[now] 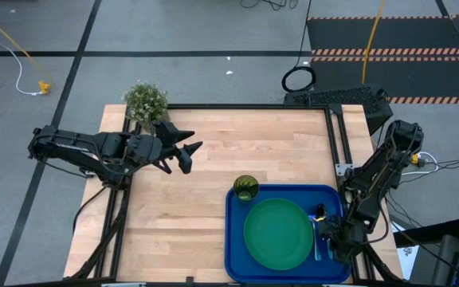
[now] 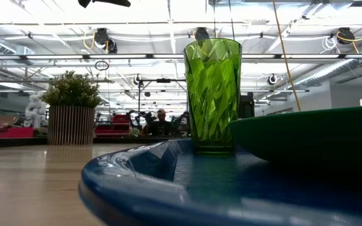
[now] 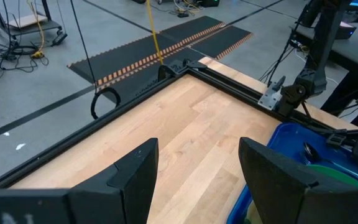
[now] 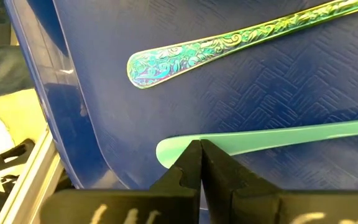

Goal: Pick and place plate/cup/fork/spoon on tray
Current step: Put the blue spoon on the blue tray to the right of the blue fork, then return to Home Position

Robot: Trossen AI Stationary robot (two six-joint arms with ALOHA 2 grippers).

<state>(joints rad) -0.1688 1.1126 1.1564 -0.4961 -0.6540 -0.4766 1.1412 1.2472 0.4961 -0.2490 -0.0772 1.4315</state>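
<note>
The blue tray [image 1: 233, 239] lies at the table's near right. On it are the dark-green plate [image 1: 278, 233] and the upright yellow-green cup [image 1: 245, 187], which stands at the tray's far left corner and also shows in the low view [image 2: 212, 94]. To the right of the plate lie two utensils, the spoon with a plain pale handle [image 4: 278, 138] and the fork with a patterned shiny handle [image 4: 229, 45]. My right gripper [image 4: 200, 146] is shut, its fingertips right over the spoon's handle near its free end. My left gripper [image 1: 188, 155] is open and empty over the table's far left. My right gripper points down at the spoon's handle close to its rounded free end [image 4: 166, 154], which lies flat on the tray floor. The shut fingertips hide the spot beneath them, and I cannot tell whether they touch the handle.
A potted plant [image 1: 146, 101] stands at the table's far left corner, close behind my left arm. A black frame rail [image 1: 337, 135] runs along the table's right side. Bare wood [image 1: 261, 151] lies between my left gripper and the tray.
</note>
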